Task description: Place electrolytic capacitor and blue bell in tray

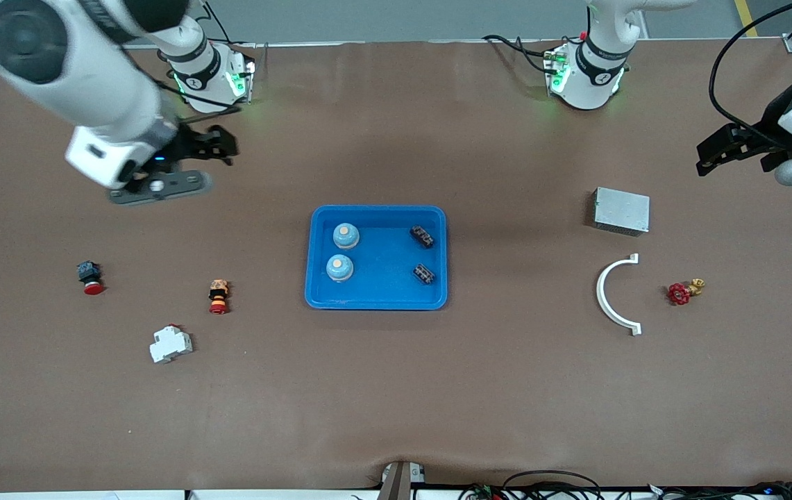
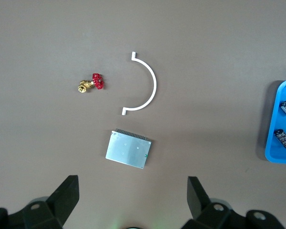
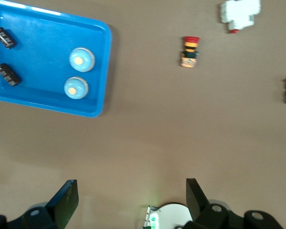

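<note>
While the left arm waited and the right arm moved above the worktop (image 1: 396,403), the tray (image 1: 376,300) served as the reference point, lying at the middle of the worktop.

The right claw (image 1: 218,147) moved with its jaws wide and empty over bare worktop, toward the right arm's end from the tray. On that same side of the tray lay a black switch with a red button (image 1: 89,276), a white breaker module (image 1: 171,344) nearer to the front camera than the tray, and an orange-and-red push button (image 1: 218,296) closest to the tray.

Inside the tray, two blue bells (image 1: 346,236) (image 1: 339,268) stood on the side toward the right arm's end. Two dark ribbed components (image 1: 422,236) (image 1: 425,273) lay on the side toward the left arm's end.

Toward the left arm's end from the tray lay a grey metal box (image 1: 621,210), a white curved bracket (image 1: 611,295) and a red-handled brass valve (image 1: 684,291). The left claw (image 1: 729,149) hung with its jaws wide and empty above that end of the worktop.
</note>
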